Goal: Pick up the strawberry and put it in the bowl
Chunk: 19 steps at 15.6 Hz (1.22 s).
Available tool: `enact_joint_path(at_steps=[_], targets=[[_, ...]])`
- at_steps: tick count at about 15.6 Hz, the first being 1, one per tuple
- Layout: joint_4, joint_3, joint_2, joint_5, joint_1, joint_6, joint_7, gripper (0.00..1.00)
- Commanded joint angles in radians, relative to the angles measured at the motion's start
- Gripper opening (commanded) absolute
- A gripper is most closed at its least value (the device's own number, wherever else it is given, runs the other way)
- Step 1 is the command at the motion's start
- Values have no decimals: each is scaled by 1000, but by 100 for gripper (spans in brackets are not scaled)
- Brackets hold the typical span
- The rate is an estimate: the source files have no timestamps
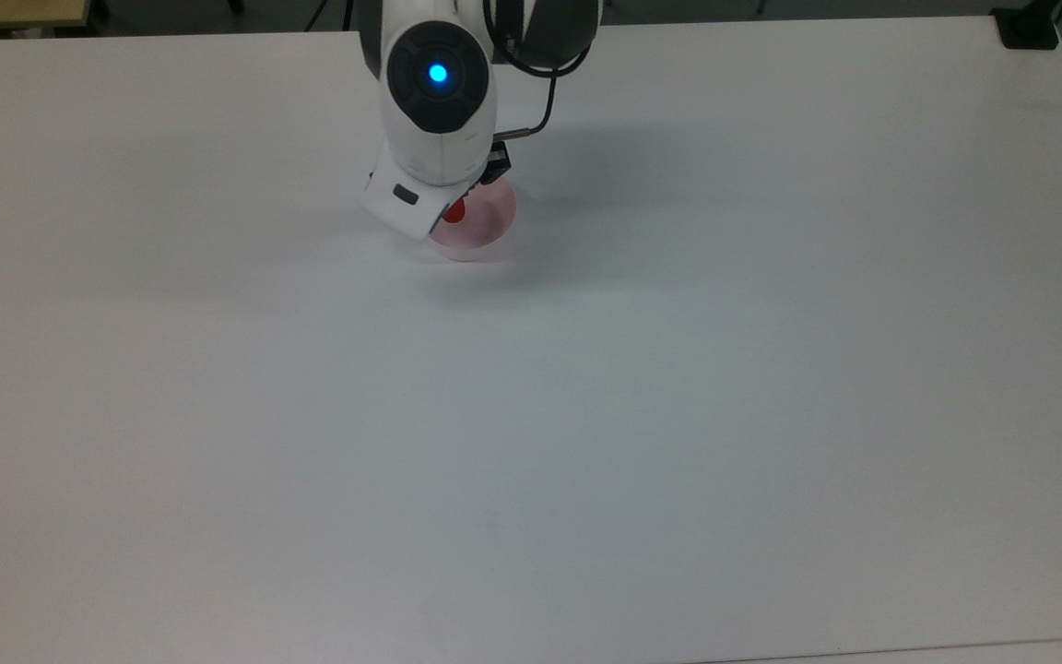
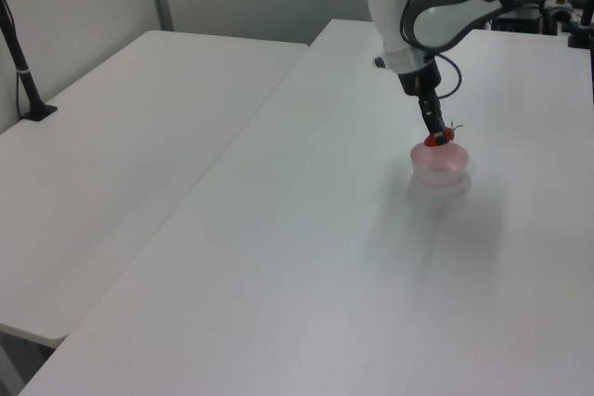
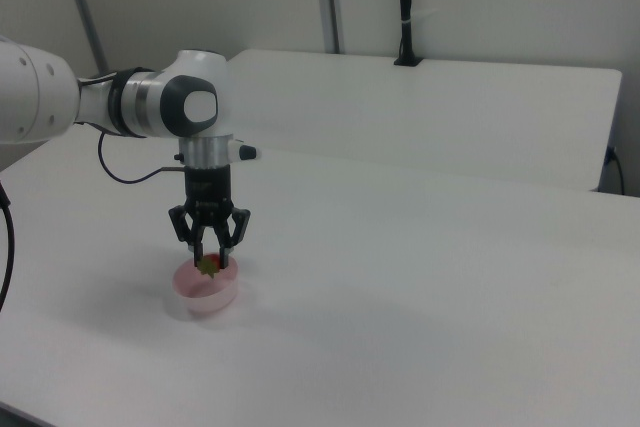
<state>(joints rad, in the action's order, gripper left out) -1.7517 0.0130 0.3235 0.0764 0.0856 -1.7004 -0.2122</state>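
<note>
Reading top view: we see strawberry [image 1: 454, 211] inside bowl [image 1: 494, 219] rim outline, at bowl's 9 o'clock. Left view: gripper [image 2: 436, 139] pinching strawberry [image 2: 434, 141] just above bowl [image 2: 440, 164] rim. Right view: strawberry [image 3: 209, 266] at gripper's [image 3: 211, 261] 6 o'clock, bowl [image 3: 206, 289] directly beneath. We judge release next.

Translucent plastic bowl [image 1: 492, 224], matt table [image 1: 586, 415]

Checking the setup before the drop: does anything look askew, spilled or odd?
Nothing stands out. The bowl sits upright on the table, and the gripper holds the strawberry over it.
</note>
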Motion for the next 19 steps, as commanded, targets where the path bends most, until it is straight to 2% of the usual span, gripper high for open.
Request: enact_joint_path(at_steps=[1,3,7,8,9,13,19], targets=[[-35,5,-14,11,22,-15,51,29],[-48,5,-11,11,23,-28,56,32],[-40,2,-20,9,23,-16,60,77],[-35,1,-27,9,23,-13,71,95],[-19,-7,-35,8,23,-2,88,100],[26,-25,-90,8,23,50,140,100],[27,-18,-279,14,19,53,269,100]])
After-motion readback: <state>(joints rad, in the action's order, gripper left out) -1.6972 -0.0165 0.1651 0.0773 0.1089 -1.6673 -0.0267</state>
